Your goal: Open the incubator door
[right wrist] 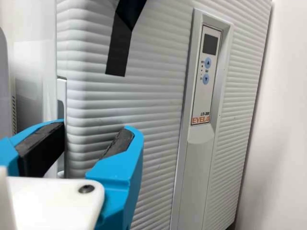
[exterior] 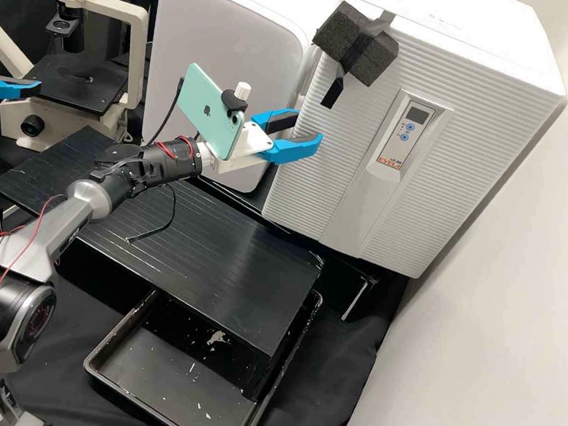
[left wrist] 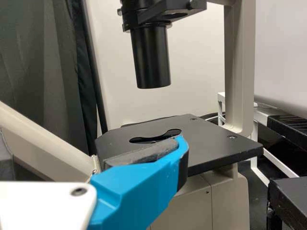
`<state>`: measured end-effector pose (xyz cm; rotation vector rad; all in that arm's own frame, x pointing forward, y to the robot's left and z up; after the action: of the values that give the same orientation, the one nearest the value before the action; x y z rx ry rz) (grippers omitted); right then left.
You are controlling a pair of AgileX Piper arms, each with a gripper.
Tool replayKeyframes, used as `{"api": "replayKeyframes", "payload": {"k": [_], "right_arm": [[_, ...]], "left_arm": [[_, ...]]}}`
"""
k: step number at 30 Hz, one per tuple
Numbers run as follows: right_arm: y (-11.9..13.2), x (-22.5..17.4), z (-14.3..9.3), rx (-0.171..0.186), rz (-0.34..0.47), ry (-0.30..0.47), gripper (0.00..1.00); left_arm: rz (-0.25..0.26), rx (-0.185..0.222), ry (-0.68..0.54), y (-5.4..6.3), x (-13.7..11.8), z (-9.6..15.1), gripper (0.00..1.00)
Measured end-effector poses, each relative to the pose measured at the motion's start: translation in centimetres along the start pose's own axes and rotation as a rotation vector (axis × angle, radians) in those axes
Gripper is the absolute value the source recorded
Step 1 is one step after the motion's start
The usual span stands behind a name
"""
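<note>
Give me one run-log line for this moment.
right gripper: open, at incubator door edge | door: closed | left gripper: open, near microscope

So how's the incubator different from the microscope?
The incubator is a boxy white cabinet with a ribbed front; the microscope is a cream frame with a flat black stage. The incubator has a dark screen and two blue buttons, while the microscope has a round black knob low down. Both are mostly pale.
</note>
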<state>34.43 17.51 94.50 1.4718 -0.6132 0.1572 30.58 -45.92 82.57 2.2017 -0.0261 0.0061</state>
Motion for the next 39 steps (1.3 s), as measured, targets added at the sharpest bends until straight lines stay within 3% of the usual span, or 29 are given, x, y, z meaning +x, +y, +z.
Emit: {"api": "replayKeyframes", "payload": {"k": [19,39], "right_arm": [[1.2,-0.9,0.8,0.009,-0.008,0.001,0.00],[5.6,-5.4,3.5,0.123,0.043,-0.027,0.00]], "left_arm": [[0.000,0.000,0.000,0.0,0.0,0.0,1.00],[0.000,0.000,0.000,0.0,0.0,0.0,1.00]]}}
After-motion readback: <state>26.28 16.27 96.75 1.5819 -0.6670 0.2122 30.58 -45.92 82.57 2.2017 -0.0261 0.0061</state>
